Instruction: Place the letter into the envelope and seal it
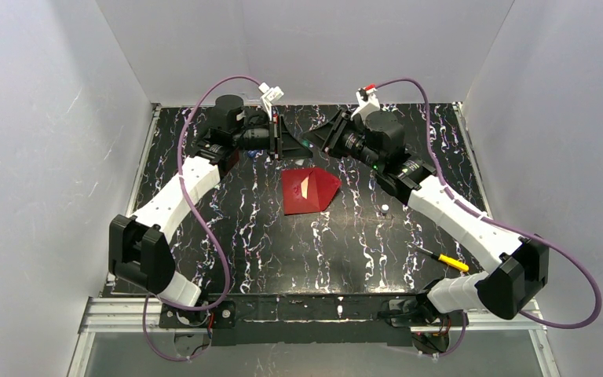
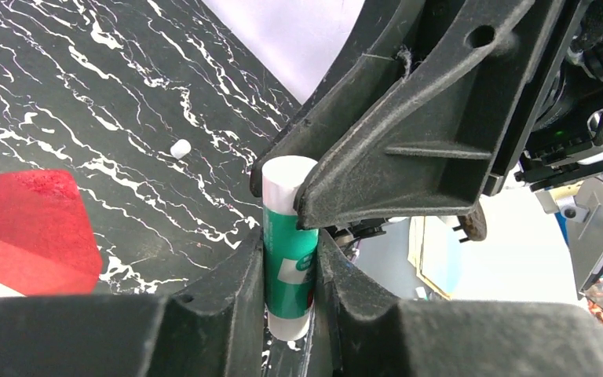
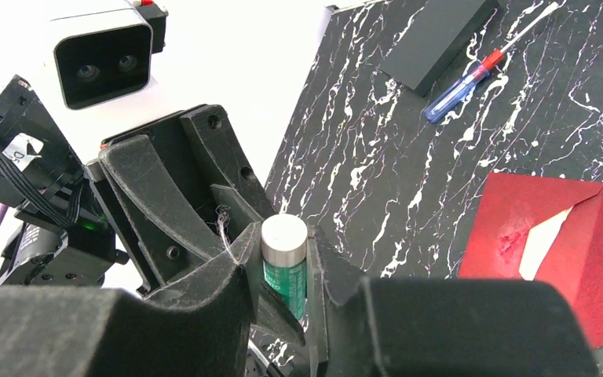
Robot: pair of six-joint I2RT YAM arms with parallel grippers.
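Bright red envelope [image 1: 308, 191], white letter [image 3: 540, 245] showing, on a black table [image 1: 283, 251] veined white. At its twelve o'clock, a green-and-white glue stick [image 2: 289, 267]; at four o'clock, a yellow-handled tool [image 1: 454, 263].

I counted one envelope [image 1: 308, 191], one letter [image 3: 546, 239] and one glue stick [image 2: 289, 243]. There were two screwdrivers, a blue screwdriver [image 3: 459, 85] and a yellow screwdriver [image 1: 449, 261], plus one black block [image 3: 438, 39] and one white cap [image 2: 180, 148]. Two pincers worked there: the left pincer [image 1: 285, 140] and the right pincer [image 1: 323, 138].
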